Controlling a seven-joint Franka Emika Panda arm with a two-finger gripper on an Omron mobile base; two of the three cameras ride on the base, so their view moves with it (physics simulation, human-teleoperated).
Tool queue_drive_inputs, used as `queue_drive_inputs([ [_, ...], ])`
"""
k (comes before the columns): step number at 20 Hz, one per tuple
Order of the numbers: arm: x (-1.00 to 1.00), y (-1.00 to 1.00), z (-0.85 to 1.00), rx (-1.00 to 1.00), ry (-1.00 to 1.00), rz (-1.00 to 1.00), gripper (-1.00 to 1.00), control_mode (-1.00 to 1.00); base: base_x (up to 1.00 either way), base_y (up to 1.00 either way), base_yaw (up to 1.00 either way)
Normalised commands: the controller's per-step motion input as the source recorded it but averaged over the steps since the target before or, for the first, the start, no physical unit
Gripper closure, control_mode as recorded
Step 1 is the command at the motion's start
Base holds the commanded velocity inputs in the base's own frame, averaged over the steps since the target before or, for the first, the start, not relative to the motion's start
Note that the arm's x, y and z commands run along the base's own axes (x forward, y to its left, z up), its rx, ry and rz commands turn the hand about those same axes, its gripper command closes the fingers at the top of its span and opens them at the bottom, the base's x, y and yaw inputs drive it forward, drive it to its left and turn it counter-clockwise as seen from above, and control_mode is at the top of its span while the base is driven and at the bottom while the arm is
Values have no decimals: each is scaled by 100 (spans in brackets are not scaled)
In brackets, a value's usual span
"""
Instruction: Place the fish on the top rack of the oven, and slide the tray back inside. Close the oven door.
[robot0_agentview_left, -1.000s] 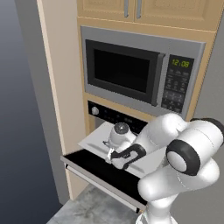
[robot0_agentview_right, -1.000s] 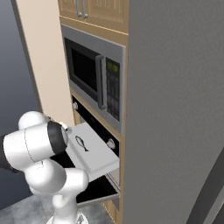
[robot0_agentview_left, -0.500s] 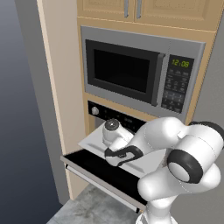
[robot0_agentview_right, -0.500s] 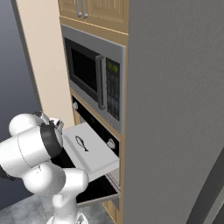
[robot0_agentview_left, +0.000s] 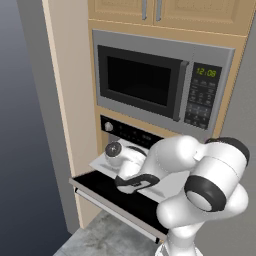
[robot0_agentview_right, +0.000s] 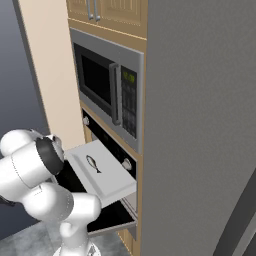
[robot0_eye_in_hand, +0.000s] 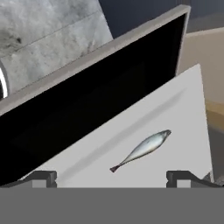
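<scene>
On the pulled-out tray (robot0_agentview_right: 102, 176), the fish (robot0_agentview_right: 93, 163) lies flat near the middle, nothing touching it. Hand view: fish (robot0_eye_in_hand: 142, 150) sits between the two finger tips and beyond them, tail toward the camera, head toward the far tray edge. End effector (robot0_eye_in_hand: 111, 177) is released, fingers spread wide, empty, just above the tray (robot0_eye_in_hand: 175, 118). Oven door (robot0_eye_in_hand: 87, 96) hangs open, black glass panel past the tray's edge; in the left base view the door (robot0_agentview_left: 107, 197) lies level below the tray with its silver bar handle along the front edge. Oven (robot0_agentview_left: 131, 132) control strip sits right under the microwave (robot0_agentview_left: 160, 85). Arm reaches over the tray.
</scene>
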Motion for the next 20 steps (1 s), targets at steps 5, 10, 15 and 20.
queue_drive_inputs([
  [5, 0, 2, 0, -19, 2, 39, -100, -100, 0, 0, 0],
  [10, -2, 8, -21, -16, 6, 30, -100, -100, 0, 0, 0],
  [15, -2, 28, -44, -10, 0, 5, -100, -100, 0, 0, 0],
  [20, 0, 12, -49, -10, 0, 0, -100, -100, 0, 0, 0],
])
